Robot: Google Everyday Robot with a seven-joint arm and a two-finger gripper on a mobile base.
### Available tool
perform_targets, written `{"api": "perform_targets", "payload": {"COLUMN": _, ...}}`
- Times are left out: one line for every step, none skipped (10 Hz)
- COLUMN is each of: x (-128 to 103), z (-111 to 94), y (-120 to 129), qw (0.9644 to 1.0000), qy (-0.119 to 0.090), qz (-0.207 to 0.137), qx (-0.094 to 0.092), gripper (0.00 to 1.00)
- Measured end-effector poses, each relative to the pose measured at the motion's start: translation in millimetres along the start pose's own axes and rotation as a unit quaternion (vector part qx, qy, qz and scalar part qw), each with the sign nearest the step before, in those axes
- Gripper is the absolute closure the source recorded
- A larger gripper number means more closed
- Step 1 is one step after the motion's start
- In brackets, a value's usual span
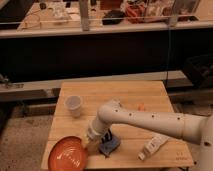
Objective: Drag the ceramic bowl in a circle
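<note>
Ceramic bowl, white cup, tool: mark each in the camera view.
ceramic bowl [66,155]: camera view, inner floor.
white cup [74,108]: camera view, side wall.
tool [87,145]: camera view, tip, at the bowl's right rim.

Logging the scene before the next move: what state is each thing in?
ceramic bowl: upright, gripped at its right rim.
gripper: shut on the bowl's rim.
white cup: upright, standing apart.
blue tool: lying flat beside the bowl.
white tube: lying flat.

We had one view only, set high on the side of the arm [145,120] and tilted down over the table [125,95], fairly near. The gripper [89,142] sat low left in frame, at the rim of the bowl [67,155]; a counter [125,27] lay beyond.
</note>
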Motion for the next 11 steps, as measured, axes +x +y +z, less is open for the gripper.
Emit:
{"api": "perform_targets", "payload": {"x": -8, "z": -11, "y": 18, "qw": 0.9995, "qy": 0.011, "qz": 0.023, "qx": -0.017, "gripper": 0.98}}
{"api": "perform_targets", "payload": {"x": -11, "z": -21, "y": 33, "qw": 0.9983, "qy": 0.025, "qz": 0.043, "qx": -0.030, "gripper": 0.98}}
{"api": "perform_targets", "payload": {"x": -9, "z": -27, "y": 43, "qw": 0.9970, "qy": 0.034, "qz": 0.056, "qx": -0.041, "gripper": 0.98}}
{"api": "perform_targets", "payload": {"x": -2, "z": -31, "y": 52, "qw": 0.9956, "qy": 0.042, "qz": 0.067, "qx": -0.050, "gripper": 0.98}}
{"api": "perform_targets", "payload": {"x": 16, "z": -35, "y": 64, "qw": 0.9934, "qy": 0.057, "qz": 0.081, "qx": -0.057, "gripper": 0.98}}
{"api": "perform_targets", "payload": {"x": 28, "z": -39, "y": 70, "qw": 0.9919, "qy": 0.067, "qz": 0.090, "qx": -0.060, "gripper": 0.98}}
{"api": "perform_targets", "payload": {"x": 41, "z": -43, "y": 76, "qw": 0.9900, "qy": 0.080, "qz": 0.100, "qx": -0.059, "gripper": 0.98}}
{"api": "perform_targets", "payload": {"x": 57, "z": -48, "y": 82, "qw": 0.9872, "qy": 0.098, "qz": 0.113, "qx": -0.057, "gripper": 0.98}}
{"api": "perform_targets", "payload": {"x": 66, "z": -51, "y": 85, "qw": 0.9856, "qy": 0.107, "qz": 0.119, "qx": -0.055, "gripper": 0.98}}
{"api": "perform_targets", "payload": {"x": 73, "z": -50, "y": 83, "qw": 0.9853, "qy": 0.111, "qz": 0.118, "qx": -0.053, "gripper": 0.98}}
{"api": "perform_targets", "payload": {"x": 82, "z": -46, "y": 78, "qw": 0.9858, "qy": 0.112, "qz": 0.115, "qx": -0.048, "gripper": 0.98}}
